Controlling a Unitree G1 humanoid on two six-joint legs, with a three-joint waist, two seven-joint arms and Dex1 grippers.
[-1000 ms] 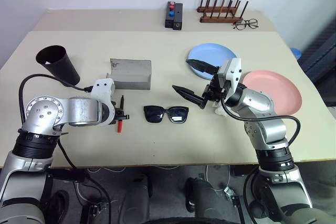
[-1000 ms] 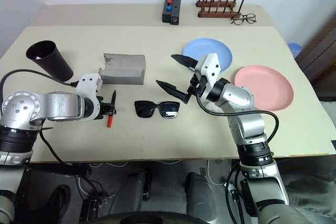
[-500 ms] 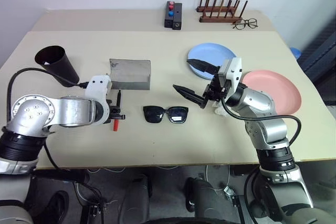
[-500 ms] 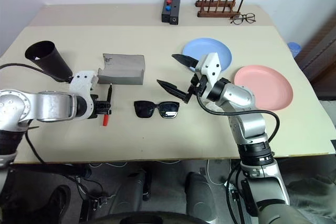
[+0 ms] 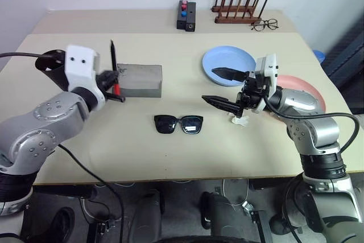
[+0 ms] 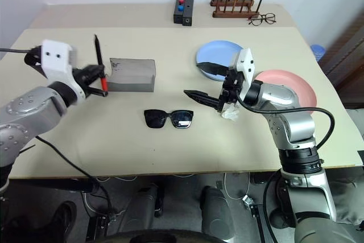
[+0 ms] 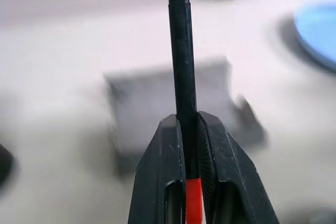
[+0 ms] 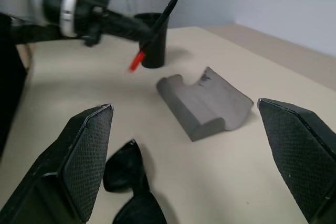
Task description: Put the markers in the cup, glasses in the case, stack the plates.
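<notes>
My left gripper (image 5: 115, 86) is shut on the black marker (image 5: 112, 61), gripping it near its red end and holding it upright above the table, in front of the grey case (image 5: 140, 79). In the left wrist view the marker (image 7: 181, 51) stands clamped between the fingers (image 7: 157, 150). The black cup (image 5: 48, 61) stands at the far left, partly hidden behind that wrist. Black sunglasses (image 5: 178, 123) lie at the table's middle. My right gripper (image 5: 209, 84) hangs open to their right, empty. The blue plate (image 5: 229, 60) and pink plate (image 5: 304, 89) lie behind it, side by side.
A crumpled white tissue (image 5: 239, 119) lies under the right gripper. Along the back edge stand a black box with red and blue buttons (image 5: 187, 16), a wooden peg rack (image 5: 238, 11) and thin-framed spectacles (image 5: 266, 25).
My left gripper has lifted the marker off the table, up and to the left, and turned it upright. The right gripper has drifted a little to the right, still open.
</notes>
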